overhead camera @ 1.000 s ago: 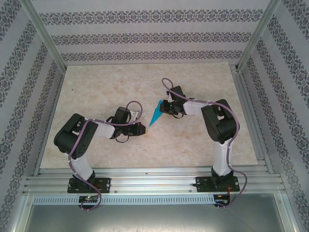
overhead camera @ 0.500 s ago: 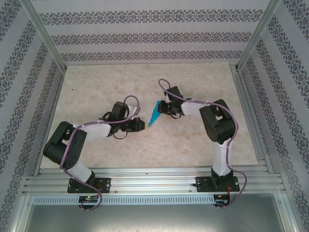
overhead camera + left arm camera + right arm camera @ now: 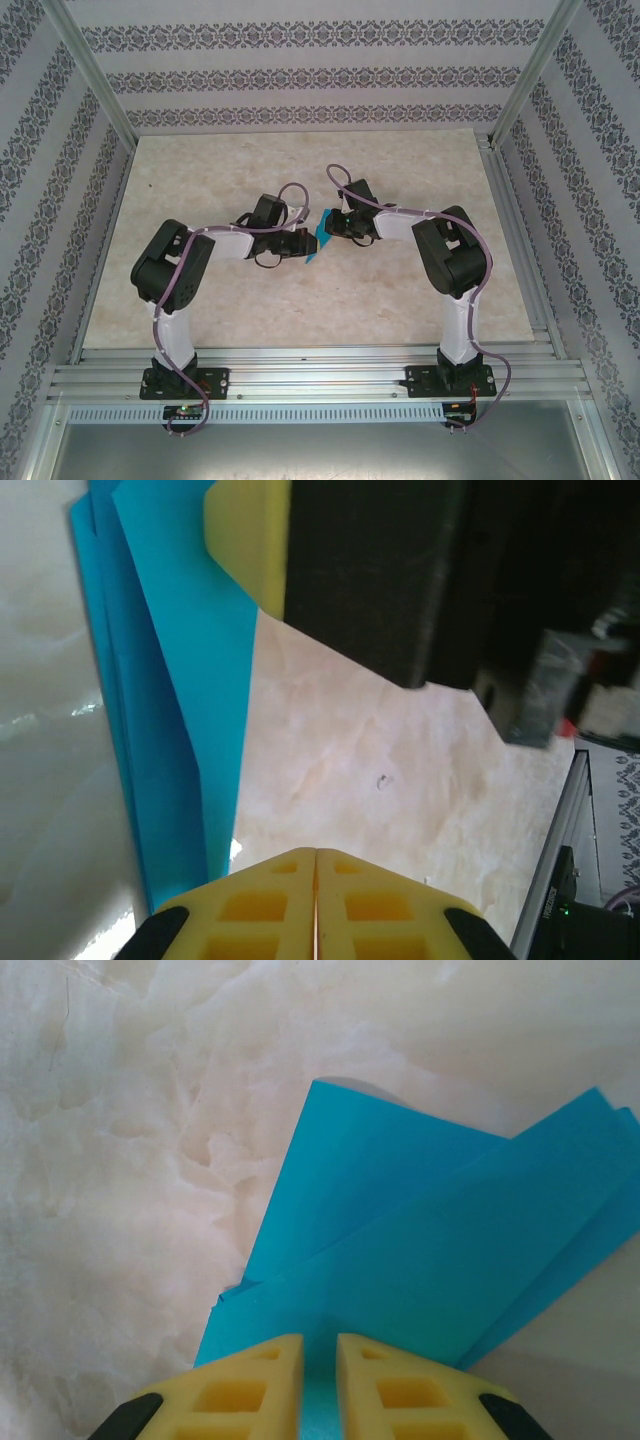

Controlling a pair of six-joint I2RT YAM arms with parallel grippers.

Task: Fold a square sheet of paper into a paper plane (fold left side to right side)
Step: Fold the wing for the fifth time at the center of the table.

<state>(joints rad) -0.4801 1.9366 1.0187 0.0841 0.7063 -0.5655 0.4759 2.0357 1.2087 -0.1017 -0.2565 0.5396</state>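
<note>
One paper [image 3: 318,240], I see my right gripper [image 3: 319,1345] part open over it, left gripper [image 3: 315,852] pressed together at its 8 o'clock.

Left tool [image 3: 315,858] at bottom edge, yellow fingers pressed together, no gap. Folded teal square sheet of paper [image 3: 170,730] runs along the left, layered edges showing, its lower end at the left finger. Right tool [image 3: 255,550] at top, yellow pad overlapping the sheet. Marble tabletop [image 3: 400,780]; metal rail [image 3: 556,880] lower right.
</note>
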